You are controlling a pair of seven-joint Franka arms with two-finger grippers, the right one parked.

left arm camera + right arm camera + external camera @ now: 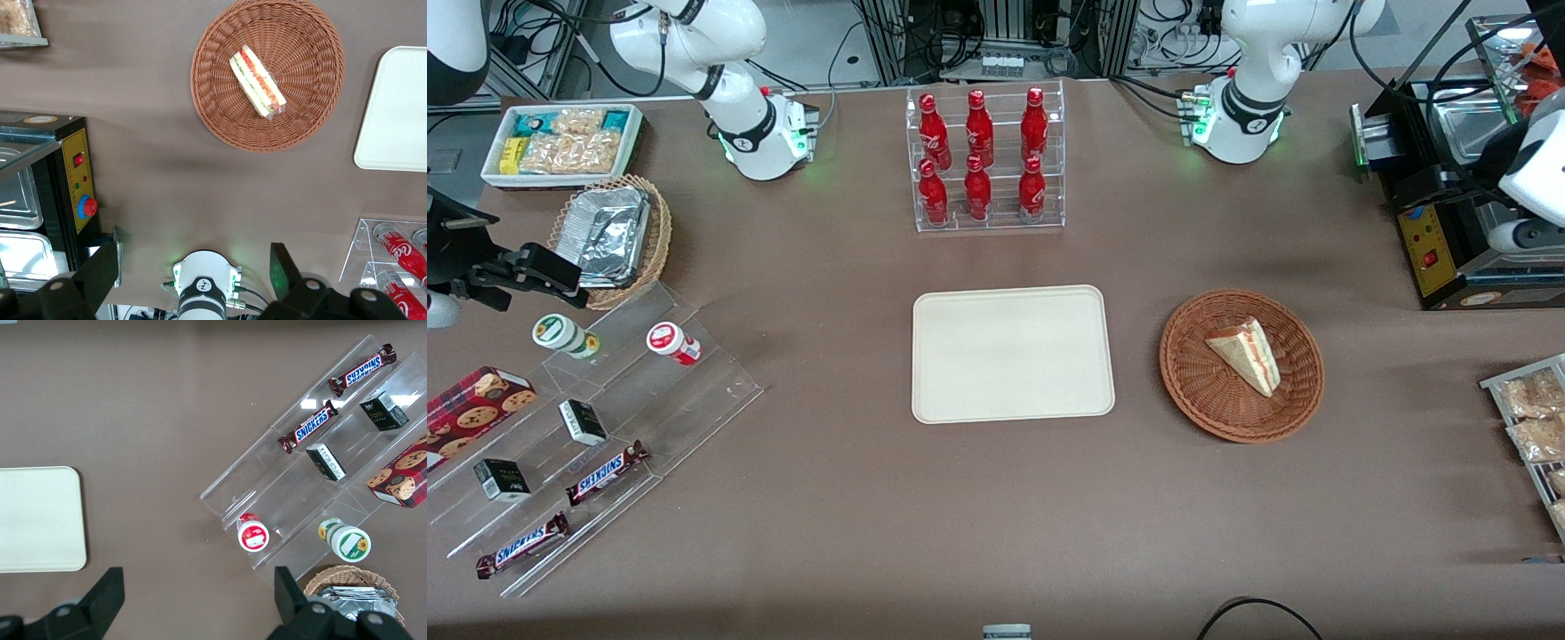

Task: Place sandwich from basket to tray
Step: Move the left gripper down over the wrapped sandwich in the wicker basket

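Note:
The sandwich (1247, 356), a pale bread wedge with red and green filling, lies in the round reddish-brown wicker basket (1200, 400). The empty cream tray (1014, 356) lies flat beside the basket, toward the parked arm's end. My left gripper (193, 273) is open and empty, held high over the working arm's end of the table, well away from the basket. Its white wrist (1532, 173) shows at the edge of the front view. The left wrist view also shows the sandwich (257, 81), the basket (220, 120) and a corner of the tray (393, 113).
A clear rack of red bottles (987, 160) stands farther from the front camera than the tray. A black machine (1449, 231) and a rack of snack packets (1534, 418) sit at the working arm's end. A clear stepped shelf with snacks (578, 427), a tan basket with foil containers (609, 236) and a white bin (560, 142) sit at the parked arm's end.

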